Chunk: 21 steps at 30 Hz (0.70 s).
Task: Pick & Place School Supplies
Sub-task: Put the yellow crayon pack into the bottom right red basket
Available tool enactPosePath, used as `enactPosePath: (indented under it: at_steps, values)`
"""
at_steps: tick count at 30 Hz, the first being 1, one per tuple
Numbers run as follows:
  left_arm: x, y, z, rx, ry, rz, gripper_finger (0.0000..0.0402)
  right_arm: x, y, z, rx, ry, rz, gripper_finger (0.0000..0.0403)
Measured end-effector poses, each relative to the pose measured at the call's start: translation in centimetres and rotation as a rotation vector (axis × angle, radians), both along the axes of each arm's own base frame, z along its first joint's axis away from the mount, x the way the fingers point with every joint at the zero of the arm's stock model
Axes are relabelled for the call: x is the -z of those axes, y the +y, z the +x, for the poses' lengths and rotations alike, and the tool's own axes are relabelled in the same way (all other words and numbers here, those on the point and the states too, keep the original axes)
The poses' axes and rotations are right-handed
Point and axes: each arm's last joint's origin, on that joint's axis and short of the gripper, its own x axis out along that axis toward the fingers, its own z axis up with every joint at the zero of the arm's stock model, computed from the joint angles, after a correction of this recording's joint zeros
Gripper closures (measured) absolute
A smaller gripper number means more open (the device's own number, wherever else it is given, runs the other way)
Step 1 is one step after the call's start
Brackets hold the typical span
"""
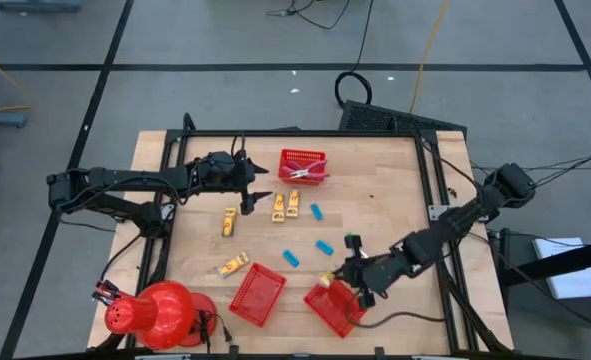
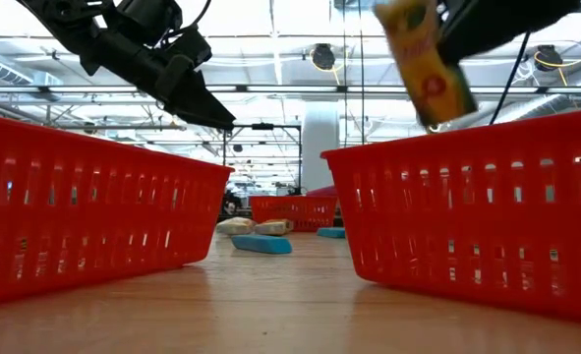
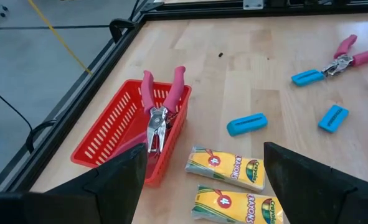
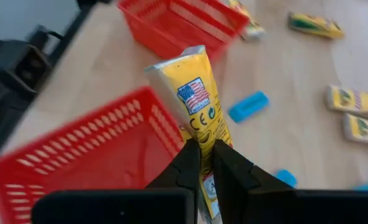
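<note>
Bright, even overhead light fills every view. In the low view, ceiling light strips (image 2: 270,39) glare white toward 12 o'clock, leaving the left arm (image 2: 143,54) a dark silhouette; the near red baskets (image 2: 84,197) look soft and out of focus. In the right wrist view, the held yellow crayon box (image 4: 199,112) is fairly sharp and the background blurred. Shadows on the wooden table (image 1: 375,200) are faint and short.

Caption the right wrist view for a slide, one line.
Right gripper holds a yellow crayon box upright above a red mesh basket, blue blocks scattered on the wooden table.
</note>
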Motion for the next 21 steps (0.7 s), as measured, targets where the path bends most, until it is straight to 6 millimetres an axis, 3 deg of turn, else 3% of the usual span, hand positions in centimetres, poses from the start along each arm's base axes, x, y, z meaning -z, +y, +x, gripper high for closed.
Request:
enactPosePath:
  at_steps: [6, 12, 21]
  values:
    - [0.0, 0.0, 0.0, -0.006, -0.001, -0.011, 0.0078, -0.6, 2.2, -0.6, -0.066, -0.018, 0.116, 0.0388]
    - [0.0, 0.0, 0.0, -0.007, -0.002, -0.012, 0.0078, 1.0, 4.1, -0.6, -0.068, 0.036, 0.220, 0.0388]
    - [0.0, 0.0, 0.0, -0.008, -0.003, -0.019, 0.0078, 4.4, 4.7, 0.2, 0.022, 0.181, 0.290, 0.0388]
